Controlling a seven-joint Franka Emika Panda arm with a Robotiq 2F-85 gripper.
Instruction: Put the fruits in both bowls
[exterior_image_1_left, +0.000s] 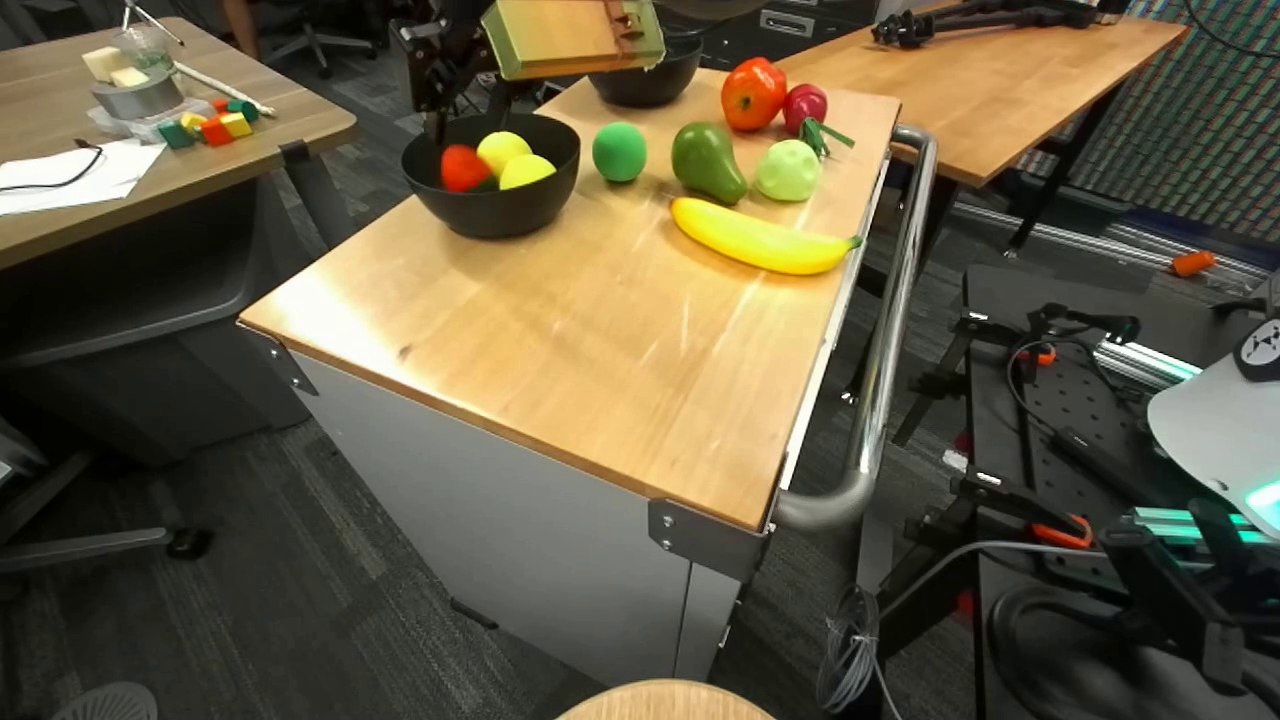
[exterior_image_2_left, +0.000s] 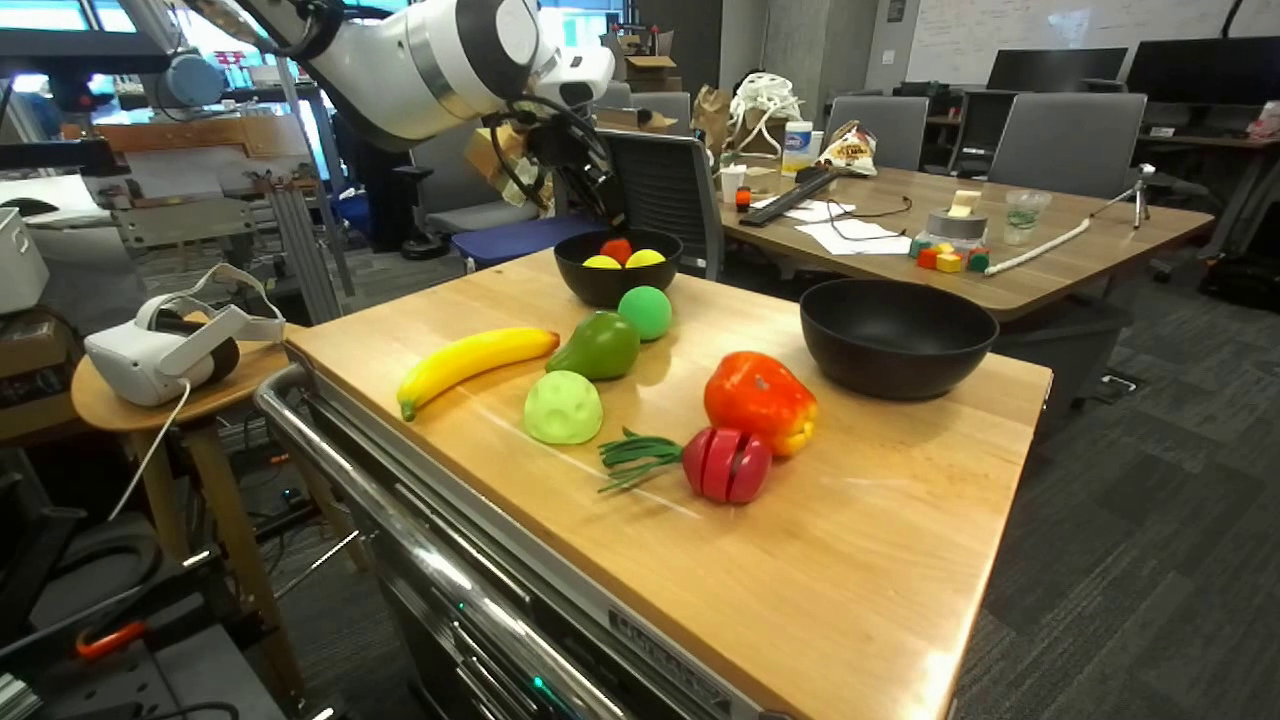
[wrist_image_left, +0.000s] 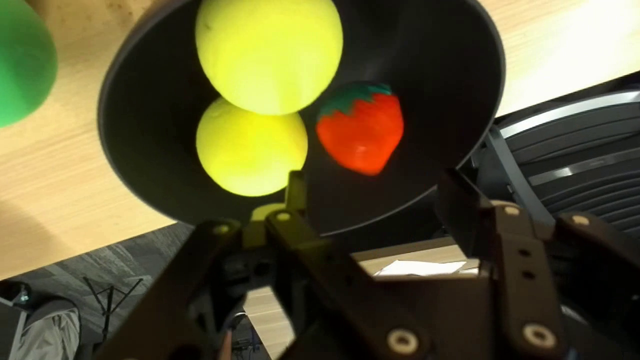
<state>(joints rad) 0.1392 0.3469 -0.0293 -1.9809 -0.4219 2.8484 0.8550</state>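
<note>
A black bowl (exterior_image_1_left: 490, 215) holds a red strawberry (wrist_image_left: 362, 132) with a green top and two yellow round fruits (wrist_image_left: 267, 55). My gripper (wrist_image_left: 372, 192) is open and empty just above this bowl; the strawberry lies beyond its fingertips. In an exterior view the gripper (exterior_image_2_left: 610, 205) points down at the bowl's far side. A second black bowl (exterior_image_2_left: 897, 350) looks empty. On the cart top lie a banana (exterior_image_2_left: 475, 365), a green avocado (exterior_image_2_left: 597, 347), a green ball (exterior_image_2_left: 645, 313), a pale green fruit (exterior_image_2_left: 563, 408), a red-orange pepper (exterior_image_2_left: 758, 400) and a sliced red radish (exterior_image_2_left: 728, 465) with green leaves.
The wooden cart top (exterior_image_1_left: 560, 350) has a metal handle rail (exterior_image_1_left: 890, 330) along one side. A brown table (exterior_image_2_left: 1100, 240) with small blocks and tape stands close behind. A chair (exterior_image_2_left: 660, 190) stands near the filled bowl.
</note>
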